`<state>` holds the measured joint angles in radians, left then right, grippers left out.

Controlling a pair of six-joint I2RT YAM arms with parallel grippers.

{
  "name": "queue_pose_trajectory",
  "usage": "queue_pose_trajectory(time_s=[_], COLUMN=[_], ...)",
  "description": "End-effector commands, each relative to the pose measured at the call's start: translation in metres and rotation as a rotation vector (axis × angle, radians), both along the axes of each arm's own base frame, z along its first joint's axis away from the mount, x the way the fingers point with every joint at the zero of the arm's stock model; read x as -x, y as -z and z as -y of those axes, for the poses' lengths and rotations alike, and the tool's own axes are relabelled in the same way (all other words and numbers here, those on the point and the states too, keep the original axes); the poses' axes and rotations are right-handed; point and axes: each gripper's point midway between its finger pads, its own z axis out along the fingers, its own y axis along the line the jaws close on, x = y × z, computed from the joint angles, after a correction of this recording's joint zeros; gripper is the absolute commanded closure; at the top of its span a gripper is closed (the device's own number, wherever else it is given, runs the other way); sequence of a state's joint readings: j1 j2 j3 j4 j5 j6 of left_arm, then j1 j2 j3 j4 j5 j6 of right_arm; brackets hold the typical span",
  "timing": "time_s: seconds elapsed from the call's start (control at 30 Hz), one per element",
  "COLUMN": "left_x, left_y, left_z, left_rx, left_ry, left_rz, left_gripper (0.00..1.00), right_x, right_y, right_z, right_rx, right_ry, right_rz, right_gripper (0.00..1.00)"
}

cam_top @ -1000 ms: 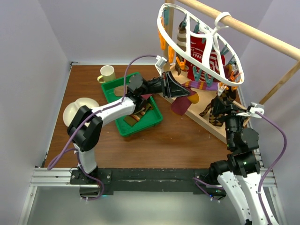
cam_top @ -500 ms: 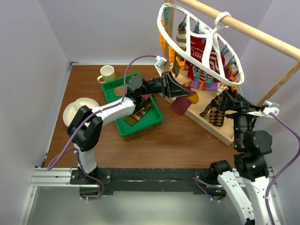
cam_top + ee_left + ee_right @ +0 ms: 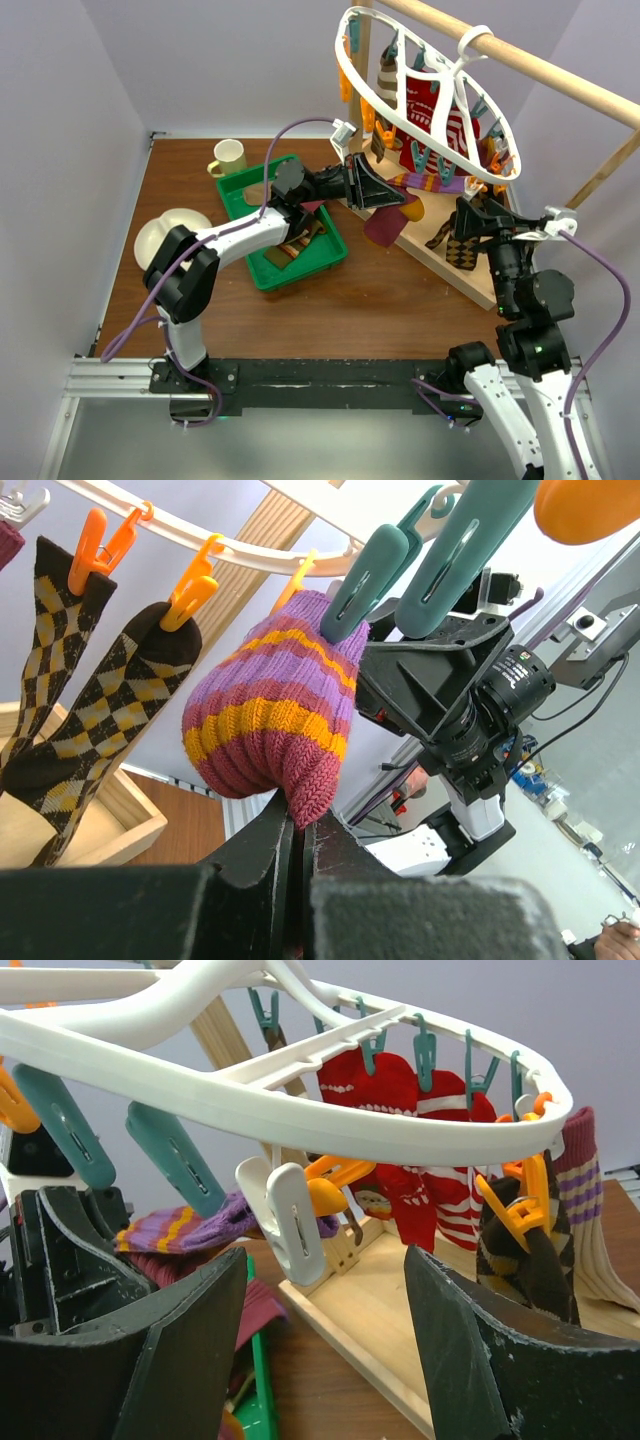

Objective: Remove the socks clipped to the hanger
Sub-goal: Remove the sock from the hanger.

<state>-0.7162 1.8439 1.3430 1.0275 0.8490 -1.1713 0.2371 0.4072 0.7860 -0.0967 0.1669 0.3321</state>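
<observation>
The white oval hanger (image 3: pixel 420 110) hangs from a wooden rail, with socks on orange and teal clips. My left gripper (image 3: pixel 392 192) is shut on the middle of a purple, yellow and maroon striped sock (image 3: pixel 270 710); a teal clip (image 3: pixel 365 570) still holds one end of the sock. In the left wrist view the jaws (image 3: pixel 298 825) pinch the maroon knit. My right gripper (image 3: pixel 470 218) is open below the hanger's rim (image 3: pixel 300 1110), and a white clip (image 3: pixel 290 1220) dangles just above its gap (image 3: pixel 325 1260). Argyle socks (image 3: pixel 525 1250) and red socks (image 3: pixel 420 1160) hang beyond.
A green tray (image 3: pixel 300 277) holding loose socks sits under the left arm. A yellow mug (image 3: pixel 228 157) and a white bowl (image 3: pixel 160 235) stand to the left. The wooden stand's base (image 3: pixel 440 262) lies under the hanger, a maroon sock (image 3: pixel 385 225) at its edge.
My right arm swung out and back, and its gripper now sits higher and closer under the hanger, jaws slightly wider. The left arm and its striped sock have not moved.
</observation>
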Motion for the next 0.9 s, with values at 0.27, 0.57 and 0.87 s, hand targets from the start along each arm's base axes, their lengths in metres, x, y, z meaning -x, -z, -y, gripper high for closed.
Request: queue_pose_trajectory(time_s=[0.27,0.57,0.87], left_x=[-0.001,-0.005,-0.008], left_y=[-0.006,0.001,0.02], left_z=[-0.003,0.003,0.028], left_rx=[0.019,0.003,-0.029], left_ry=[-0.002,-0.012,-0.015], left_rz=[0.01,0.001,-0.012], left_gripper=[1.0,1.0,1.0], right_x=[-0.016,-0.002,0.024], right_y=[-0.006,-0.022,-0.045], right_z=[-0.012,-0.005,-0.009], right_rx=[-0.002,-0.004,0.049], right_ry=[-0.046,-0.025,-0.074], right_rz=[0.02,0.05,0.065], right_gripper=[0.37,0.78,0.82])
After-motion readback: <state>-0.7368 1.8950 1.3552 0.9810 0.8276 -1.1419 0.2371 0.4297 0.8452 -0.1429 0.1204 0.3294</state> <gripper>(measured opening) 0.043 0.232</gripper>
